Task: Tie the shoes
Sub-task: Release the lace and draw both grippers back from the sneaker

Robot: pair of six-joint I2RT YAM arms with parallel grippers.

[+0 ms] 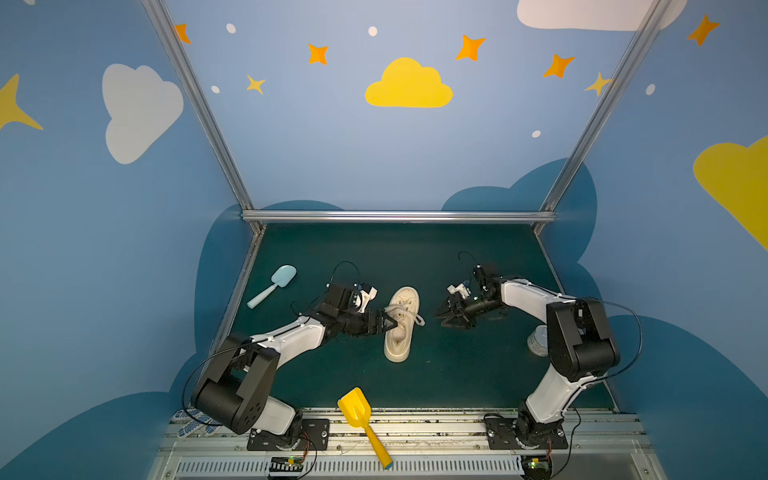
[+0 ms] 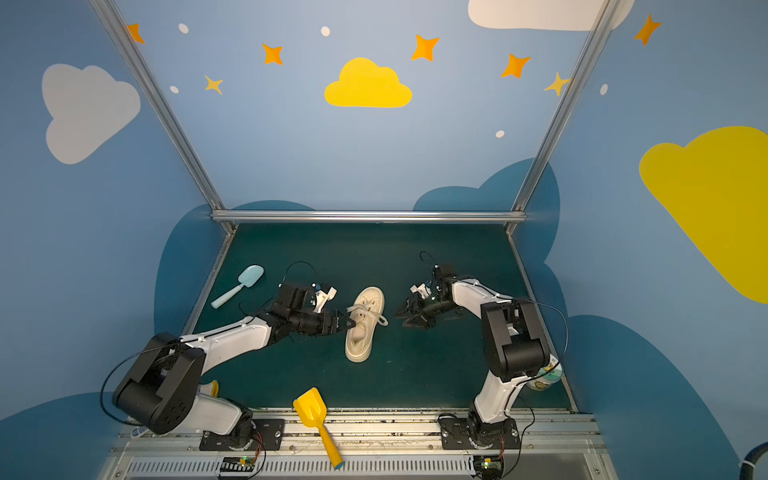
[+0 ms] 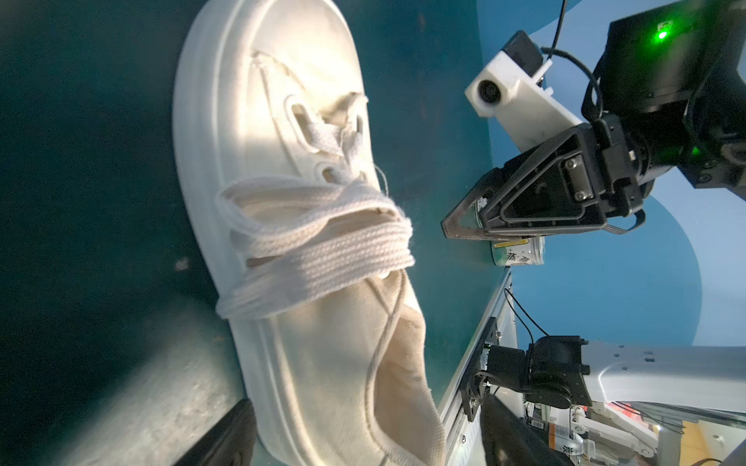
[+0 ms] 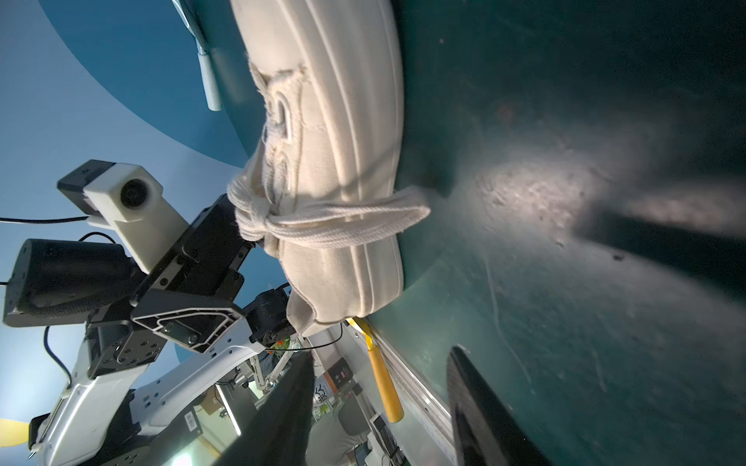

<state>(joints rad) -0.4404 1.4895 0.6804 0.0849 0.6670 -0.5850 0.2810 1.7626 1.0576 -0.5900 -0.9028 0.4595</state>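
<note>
Lying nearest, well in front of the shoe (image 1: 403, 332), a yellow shovel (image 1: 370, 432) crosses the metal rail (image 1: 436, 424), handle toward the viewer. Front-left of the shoe, a blue-dotted white glove (image 1: 189, 422) peeks out from behind the left arm's base.

The cream shoe stands on its sole in the middle of the dark green tabletop (image 1: 415, 257), heel toward the front, toe toward the back. Its flat laces (image 3: 319, 242) are bunched across the middle into a knot (image 4: 258, 218), with one loop draped down the shoe's right side.

The left tool (image 1: 392, 322) sits at the shoe's left side, right beside the laces. It is released, jaws spread wide and gripping nothing; whether it touches the laces cannot be told. The right tool (image 1: 441, 319) hangs low to the right of the shoe, apart from it, tips aimed at it, jaws parted and empty.

Farther right of the shoe, a jar (image 3: 518, 252) stands partly hidden behind the right arm. Back-left of the shoe lies a pale blue shovel (image 1: 274, 284). Behind the shoe rises a blue wall (image 1: 374, 158) painted with clouds and stars.
</note>
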